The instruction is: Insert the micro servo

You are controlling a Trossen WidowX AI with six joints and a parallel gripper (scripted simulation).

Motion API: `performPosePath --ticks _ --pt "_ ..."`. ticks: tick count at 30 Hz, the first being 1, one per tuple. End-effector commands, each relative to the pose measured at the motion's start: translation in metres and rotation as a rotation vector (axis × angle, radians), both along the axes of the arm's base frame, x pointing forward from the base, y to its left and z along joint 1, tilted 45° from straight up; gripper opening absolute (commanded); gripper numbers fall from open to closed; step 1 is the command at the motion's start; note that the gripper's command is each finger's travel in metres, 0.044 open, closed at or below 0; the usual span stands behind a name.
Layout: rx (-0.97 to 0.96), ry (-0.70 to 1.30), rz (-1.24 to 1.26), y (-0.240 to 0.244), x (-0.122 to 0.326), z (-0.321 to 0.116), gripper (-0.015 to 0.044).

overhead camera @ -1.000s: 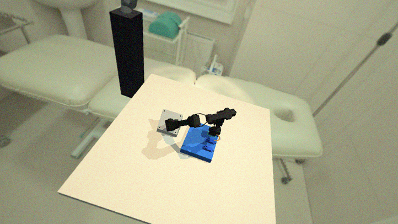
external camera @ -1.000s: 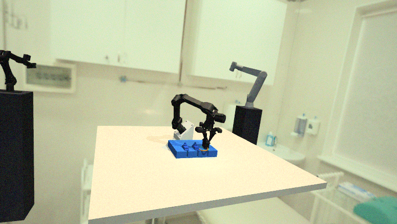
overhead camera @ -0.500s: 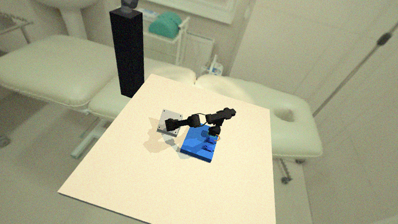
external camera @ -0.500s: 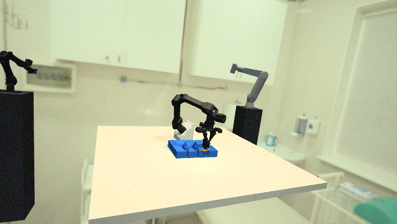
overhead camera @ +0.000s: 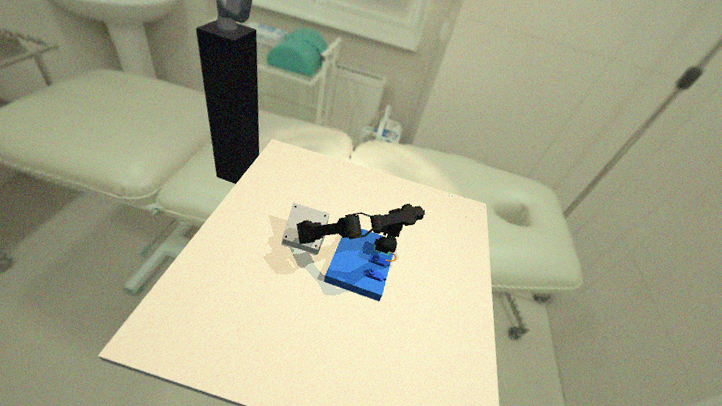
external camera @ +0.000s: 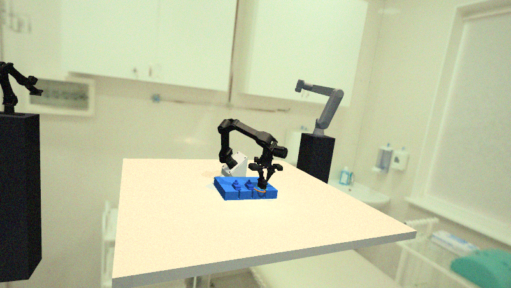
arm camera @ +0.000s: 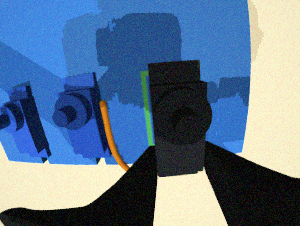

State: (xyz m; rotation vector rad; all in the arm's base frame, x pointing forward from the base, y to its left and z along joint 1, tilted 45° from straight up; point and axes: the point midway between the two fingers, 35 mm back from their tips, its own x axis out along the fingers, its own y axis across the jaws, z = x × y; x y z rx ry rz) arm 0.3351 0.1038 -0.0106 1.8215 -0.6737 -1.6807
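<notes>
A black micro servo (arm camera: 180, 160) (external camera: 262, 185) is upright, its round output shaft (arm camera: 185, 119) facing the wrist camera. My gripper (arm camera: 178, 149) (external camera: 263, 179) is shut on it, a finger on either side. It is over the right end of the blue deck (arm camera: 215, 30) (overhead camera: 350, 256) (external camera: 231, 195), low above the surface or touching; the exact gap cannot be told. A green marking (arm camera: 148, 112) shows along its left edge; the servo hides the rest of the pocket. The orange cable (arm camera: 111, 137) (external camera: 260, 190) (overhead camera: 394, 258) curves out beside it; whether it lies in the notch cannot be told.
Two fitted blue servos (arm camera: 80, 115) (arm camera: 22, 122) stand left of the held one in the wrist view. A light grey plate with corner holes (overhead camera: 298, 214) (external camera: 241, 162) is under the arm's base. Black pedestals (overhead camera: 229, 103) (external camera: 316, 153) stand beyond the table (overhead camera: 288, 332).
</notes>
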Motion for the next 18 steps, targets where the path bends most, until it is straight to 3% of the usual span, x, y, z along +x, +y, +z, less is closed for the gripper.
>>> performPosePath --ticks 1,18 --pt "0.004 0.001 0.007 0.000 0.000 -0.004 0.0000" --pt "0.003 0.000 0.007 -0.014 0.001 -0.018 0.0000"
